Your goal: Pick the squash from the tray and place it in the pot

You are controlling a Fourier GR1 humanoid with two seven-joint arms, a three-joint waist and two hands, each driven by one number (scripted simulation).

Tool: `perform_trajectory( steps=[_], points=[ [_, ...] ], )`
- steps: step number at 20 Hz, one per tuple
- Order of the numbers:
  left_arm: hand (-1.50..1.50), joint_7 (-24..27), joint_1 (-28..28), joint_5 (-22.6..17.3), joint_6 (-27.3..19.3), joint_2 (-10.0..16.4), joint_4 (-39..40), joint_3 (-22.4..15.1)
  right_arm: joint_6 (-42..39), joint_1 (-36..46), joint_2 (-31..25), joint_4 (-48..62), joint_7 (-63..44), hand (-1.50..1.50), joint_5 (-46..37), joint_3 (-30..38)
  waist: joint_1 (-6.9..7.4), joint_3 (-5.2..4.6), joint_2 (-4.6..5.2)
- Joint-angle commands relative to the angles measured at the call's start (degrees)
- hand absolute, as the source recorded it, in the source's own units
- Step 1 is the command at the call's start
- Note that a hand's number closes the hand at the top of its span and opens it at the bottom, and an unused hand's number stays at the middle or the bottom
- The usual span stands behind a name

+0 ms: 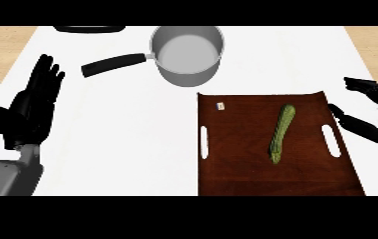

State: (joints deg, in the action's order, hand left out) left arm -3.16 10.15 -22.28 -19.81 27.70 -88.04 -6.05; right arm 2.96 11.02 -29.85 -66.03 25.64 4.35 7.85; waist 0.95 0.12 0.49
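A long green squash (280, 133) lies lengthwise on the right half of a dark brown wooden tray (236, 148). Beyond the tray's far left corner stands a grey metal pot (187, 53) with a black handle pointing left. My right hand (357, 109) shows only partly at the view's right edge, just beside the tray's right side; its fingers and thumb are spread apart with nothing between them. It stays apart from the squash. My left hand (33, 103) rests open at the left edge, fingers up.
The white counter (118, 133) spreads between my left hand and the tray. A dark object (88, 29) sits at the counter's far edge, left of the pot. Wooden floor shows past both side edges.
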Motion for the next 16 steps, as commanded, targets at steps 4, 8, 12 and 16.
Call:
perform_trajectory(
  steps=[4,8,12,16],
  points=[
    [0.00,-4.78,-0.86,3.89,-2.06,-1.29,-6.91,-2.41,-3.65,2.28,-0.76,11.31,19.38,-1.50,-1.24,3.60,-0.47,-0.05,-0.48],
    [0.00,-4.77,-1.68,1.81,1.25,-0.81,-5.92,1.58,-7.79,-0.36,-4.37,4.19,11.51,-1.50,-4.36,-0.18,-0.80,-0.14,-0.58],
    [0.00,-4.95,2.41,3.40,0.35,-1.84,-2.67,0.07,-13.61,2.54,-9.52,1.02,-0.42,-1.50,-8.64,-6.67,-1.01,-0.22,-0.49],
    [0.00,-5.79,1.29,4.61,-0.86,-2.75,-3.84,-1.21,-17.51,4.44,-12.00,-4.90,-11.14,-1.50,-13.64,-13.39,-0.47,-0.28,-0.60]
  ],
)
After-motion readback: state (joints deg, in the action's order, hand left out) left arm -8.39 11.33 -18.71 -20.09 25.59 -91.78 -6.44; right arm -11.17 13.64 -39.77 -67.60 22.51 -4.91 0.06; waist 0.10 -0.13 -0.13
